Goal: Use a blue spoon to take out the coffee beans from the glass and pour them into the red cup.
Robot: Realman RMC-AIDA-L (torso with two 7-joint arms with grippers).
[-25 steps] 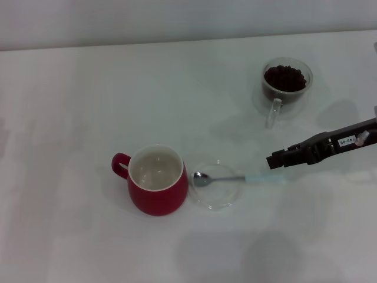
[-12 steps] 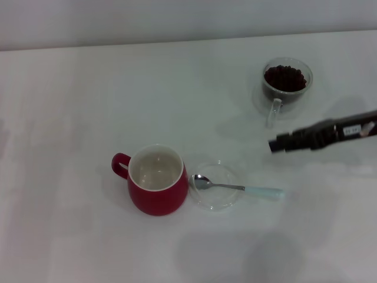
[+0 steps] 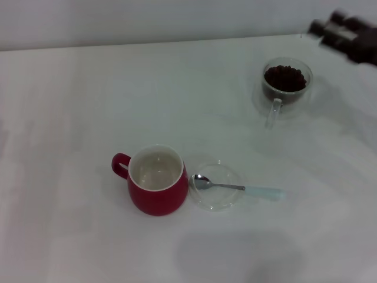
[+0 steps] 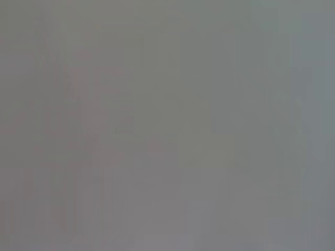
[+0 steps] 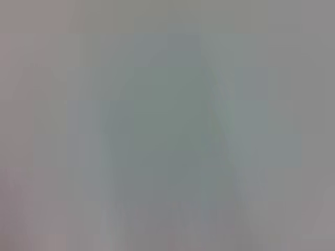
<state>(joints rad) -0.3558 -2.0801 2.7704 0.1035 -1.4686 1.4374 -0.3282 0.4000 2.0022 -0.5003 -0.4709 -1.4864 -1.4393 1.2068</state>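
so the blue spoon lies on the surface, bowl resting in a small clear dish just beside the red cup, whose inside looks bare of beans, while the glass well apart at the far right is dark with coffee beans. that fits a scoop yet to come or a spoon put down between scoops. right gripper is up at the far right corner past the glass, can't tell if its fingers are released or clenched; left arm isn't visible, and there's open room between cup and glass.
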